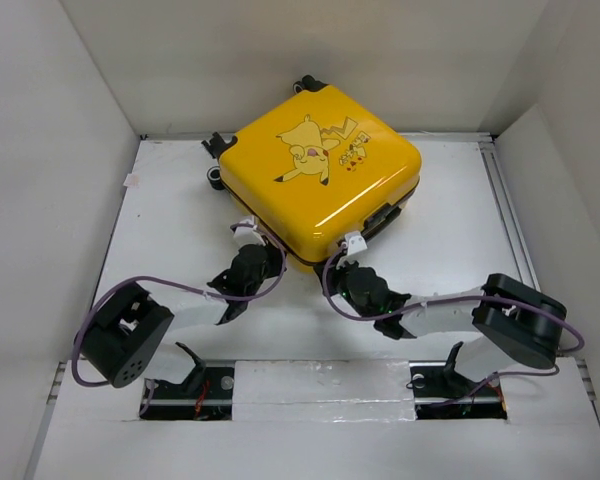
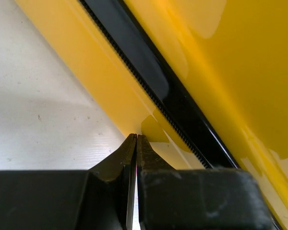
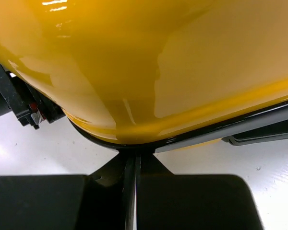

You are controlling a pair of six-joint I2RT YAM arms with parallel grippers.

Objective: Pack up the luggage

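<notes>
Luggage lies closed, lid up, toward the table's far edge. Left gripper and right gripper, jaws pressed together with nothing visibly between, nose its near-side zip seam, likely to work the zip.
</notes>
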